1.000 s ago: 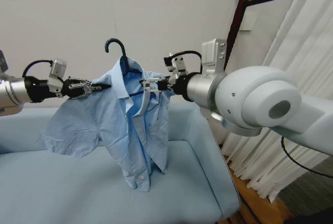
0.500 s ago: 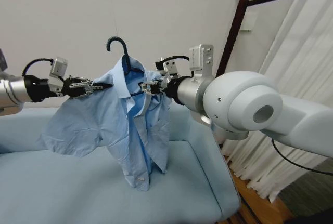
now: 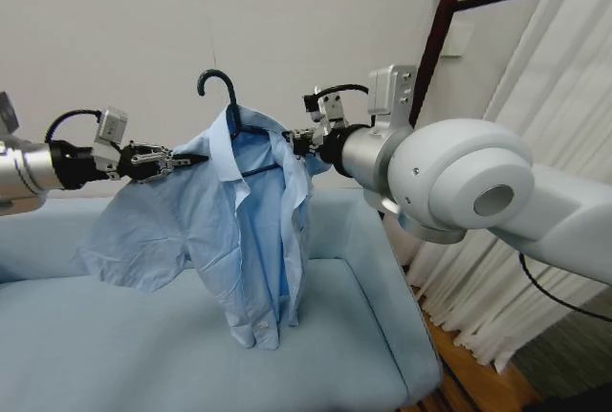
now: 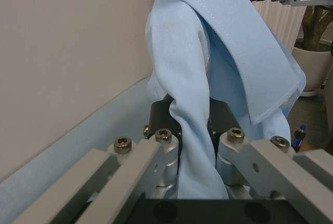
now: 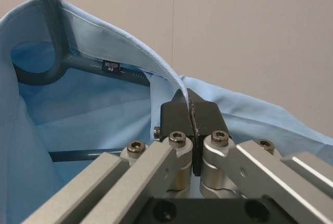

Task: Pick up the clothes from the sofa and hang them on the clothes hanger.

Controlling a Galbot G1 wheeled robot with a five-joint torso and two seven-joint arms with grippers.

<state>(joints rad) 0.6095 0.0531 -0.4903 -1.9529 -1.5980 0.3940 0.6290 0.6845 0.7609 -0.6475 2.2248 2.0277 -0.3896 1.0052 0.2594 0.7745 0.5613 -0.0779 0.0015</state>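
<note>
**Q:** Where is the shirt hanging?

**A:** The light blue shirt is draping over a dark hanger and being held up above the sofa. Whether its hem is touching the seat cannot be told.

**Q:** What are the grippers doing?

**A:** The left gripper is clamping tight on the shirt's shoulder at one end of the hanger. The right gripper, pads pressed together, is pinching the fabric edge beside the collar on the other side.

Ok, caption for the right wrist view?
Right gripper shut on an edge of the blue shirt, dark hanger inside its collar.
</note>
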